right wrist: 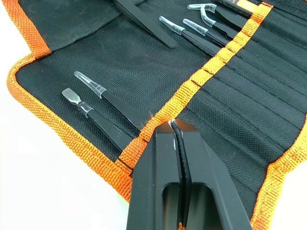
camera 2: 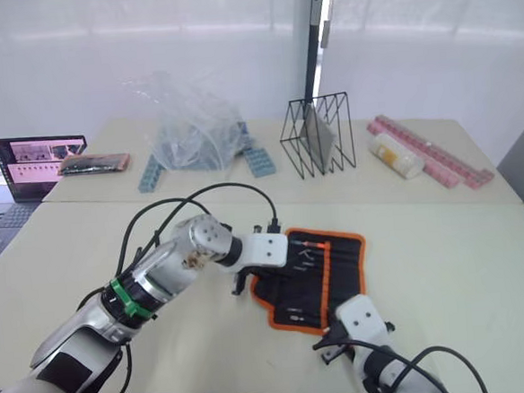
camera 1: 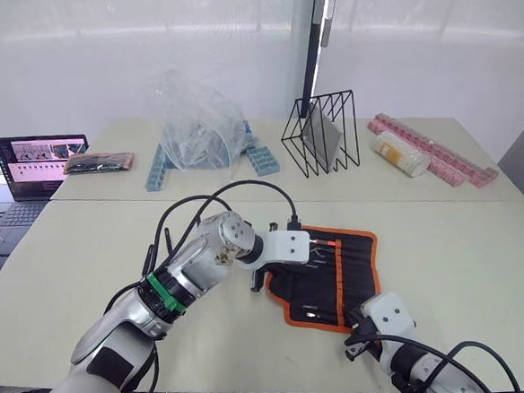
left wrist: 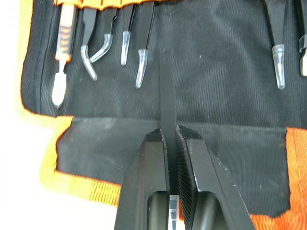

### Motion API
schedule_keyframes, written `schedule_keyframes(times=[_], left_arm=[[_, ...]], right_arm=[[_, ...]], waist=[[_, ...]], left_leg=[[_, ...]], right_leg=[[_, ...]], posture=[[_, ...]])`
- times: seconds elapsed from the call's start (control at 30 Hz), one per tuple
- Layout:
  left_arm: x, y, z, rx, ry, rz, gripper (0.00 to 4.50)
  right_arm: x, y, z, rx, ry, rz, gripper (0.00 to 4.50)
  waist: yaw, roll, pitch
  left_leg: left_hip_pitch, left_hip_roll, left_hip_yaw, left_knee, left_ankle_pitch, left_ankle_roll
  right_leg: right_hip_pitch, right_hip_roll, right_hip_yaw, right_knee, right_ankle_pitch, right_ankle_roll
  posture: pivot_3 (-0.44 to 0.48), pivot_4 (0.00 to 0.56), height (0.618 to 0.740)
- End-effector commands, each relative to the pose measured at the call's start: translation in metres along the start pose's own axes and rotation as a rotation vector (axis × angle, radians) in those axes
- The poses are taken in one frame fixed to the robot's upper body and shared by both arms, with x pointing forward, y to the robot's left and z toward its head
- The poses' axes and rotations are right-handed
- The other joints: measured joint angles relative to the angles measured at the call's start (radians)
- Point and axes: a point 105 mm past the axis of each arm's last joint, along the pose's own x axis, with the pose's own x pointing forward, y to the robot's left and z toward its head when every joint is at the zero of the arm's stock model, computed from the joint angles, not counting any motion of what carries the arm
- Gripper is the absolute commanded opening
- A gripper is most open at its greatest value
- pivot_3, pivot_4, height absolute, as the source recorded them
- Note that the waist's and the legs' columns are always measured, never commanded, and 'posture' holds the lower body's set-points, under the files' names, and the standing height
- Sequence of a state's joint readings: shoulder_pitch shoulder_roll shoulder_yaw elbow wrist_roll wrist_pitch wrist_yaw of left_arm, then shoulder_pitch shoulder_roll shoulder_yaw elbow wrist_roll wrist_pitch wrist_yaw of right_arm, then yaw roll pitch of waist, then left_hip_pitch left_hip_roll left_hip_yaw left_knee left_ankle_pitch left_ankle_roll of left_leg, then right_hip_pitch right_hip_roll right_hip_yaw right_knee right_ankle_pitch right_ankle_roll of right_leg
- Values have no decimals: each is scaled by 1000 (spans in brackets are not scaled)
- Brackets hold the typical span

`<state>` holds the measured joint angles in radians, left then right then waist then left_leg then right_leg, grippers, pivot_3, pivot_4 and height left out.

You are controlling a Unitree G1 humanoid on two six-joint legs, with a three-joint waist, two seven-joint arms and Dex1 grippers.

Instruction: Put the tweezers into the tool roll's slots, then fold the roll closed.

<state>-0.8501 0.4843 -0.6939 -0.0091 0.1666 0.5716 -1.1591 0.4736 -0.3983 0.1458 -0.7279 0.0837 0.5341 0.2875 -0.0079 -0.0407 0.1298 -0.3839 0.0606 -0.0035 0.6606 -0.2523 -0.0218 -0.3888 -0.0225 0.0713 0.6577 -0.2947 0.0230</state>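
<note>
tool roll [camera 1: 326,277] open flat on counter [camera 1: 463,245] | several tweezers [left wrist: 144,52] slotted | left gripper [left wrist: 169,139] fingers clamp one tweezer | right gripper [right wrist: 175,136] fingers closed, empty, at orange strip | folding pending

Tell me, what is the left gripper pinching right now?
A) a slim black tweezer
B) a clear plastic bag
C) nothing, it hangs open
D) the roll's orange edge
A: in the left wrist view the left gripper is shut on a slim black tweezer that points out over the open roll.
</note>
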Motion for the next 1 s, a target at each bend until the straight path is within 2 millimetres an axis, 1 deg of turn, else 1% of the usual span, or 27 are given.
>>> schedule_keyframes(times=[0.03,0.13,0.27,0.4,0.53,0.8,0.9,1.0], left_arm=[[-13,10,15,54,-30,22,33],[-14,16,23,74,-42,12,33],[-11,19,30,112,-38,-17,33],[-2,16,35,134,-38,-44,33],[7,13,34,158,-25,-53,33],[16,10,34,165,-18,-63,33],[21,7,41,167,-34,-67,33],[28,1,48,168,-65,-81,33]], right_arm=[[0,14,-40,59,174,76,0],[0,13,-41,54,183,70,0],[-1,12,-44,53,199,64,0],[-1,12,-44,55,203,59,0],[-1,12,-43,58,200,54,0],[-1,13,-42,63,197,51,0],[-1,13,-42,61,202,55,0],[-1,13,-44,59,224,58,0]], waist=[[-2,0,0],[-2,0,0],[-4,0,0],[-5,1,0],[-4,1,0],[-4,1,0],[-4,1,0],[-4,0,0]], left_leg=[[0,0,0,0,0,0],[0,0,0,0,0,0],[0,-1,0,0,0,0],[0,0,0,0,0,0],[0,-1,0,0,0,0],[0,-1,0,0,0,0],[0,-1,0,0,0,0],[-1,-1,0,0,0,0]], right_leg=[[0,0,0,0,0,0],[0,0,0,0,0,0],[0,0,0,0,0,0],[0,0,0,0,0,0],[0,0,0,0,0,0],[0,0,0,0,0,0],[0,0,1,0,0,0],[0,0,0,0,0,0]], posture=[[0,150,720],[0,150,720],[0,150,720],[0,150,720],[0,150,720],[0,150,720],[0,150,720],[0,150,720]])
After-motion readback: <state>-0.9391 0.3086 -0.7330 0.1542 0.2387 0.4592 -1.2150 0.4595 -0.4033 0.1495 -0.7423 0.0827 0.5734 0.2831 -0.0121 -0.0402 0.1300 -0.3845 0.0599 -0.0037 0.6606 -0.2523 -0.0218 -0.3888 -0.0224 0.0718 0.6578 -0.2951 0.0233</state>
